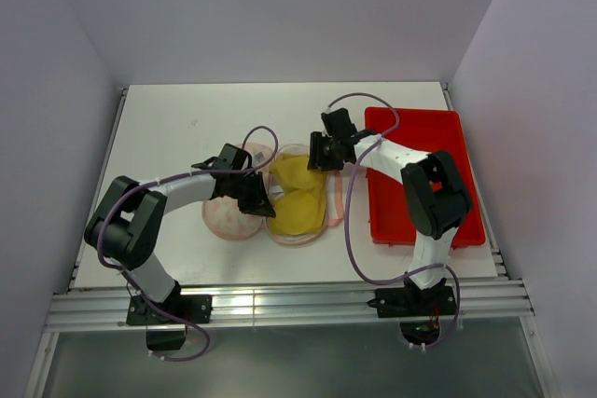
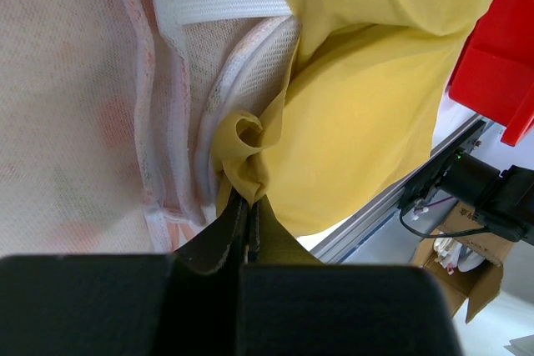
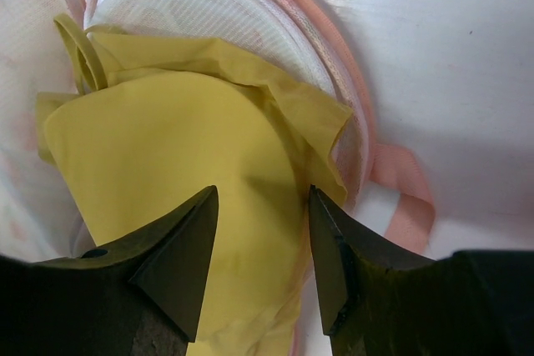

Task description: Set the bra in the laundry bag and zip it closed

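At frame centre, the left end effector (image 2: 248,206) pinches a fold of the bra (image 1: 300,195), seemingly to tuck it into the open laundry bag (image 1: 231,219), while the right end effector (image 3: 259,206) hovers above, jaws apart.

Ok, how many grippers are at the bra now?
2. The left gripper is shut on a fold of the bra, beside the laundry bag; the right gripper hangs open over the bra.

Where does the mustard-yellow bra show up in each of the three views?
Top external: bra mid-picture, lying in the open laundry bag.
Left wrist: bra fills the upper right, one fold pinched in the shut left pincer.
Right wrist: bra centre-left, under the open right pincer.
Shared landmark: the bag's pink zipper edge beside the bra.
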